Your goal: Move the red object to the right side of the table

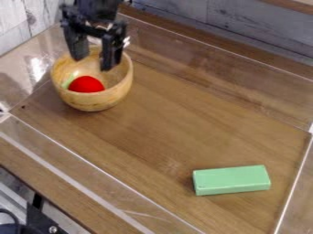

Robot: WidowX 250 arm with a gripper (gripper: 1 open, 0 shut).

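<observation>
1. I am watching the black, slightly blurred end effector point(93, 53) hanging over the round, light wooden bowl point(91, 79) at the upper left of my camera view; its two dark fingers are standing wide apart, one toward each side of the bowl's opening.
2. Nothing is sitting clamped between those fingers, as far as I am seeing (the blur is softening their edges, so I cannot tell whether either one is touching the rim).
3. The small, rounded, bright-red toy fruit point(86, 84) is lying inside the bowl, toward the front-left part of its interior, and a bit of green leafy stem point(68, 83) is showing at its left side.
4. The bowl is standing upright on the brown wood-grain tabletop point(159, 119), near the left end as I am viewing it.
5. Well apart from it, a flat, rectangular, pale-green block point(232, 180) is resting on the tabletop at the lower right of my view.
6. Low, clear plastic walls point(91, 174) are edging the tabletop, and grey wooden boards point(251, 30) are running behind it.
7. At the lower-left corner I am also catching a black cable point(15, 212) (beyond the tabletop's edge).
</observation>
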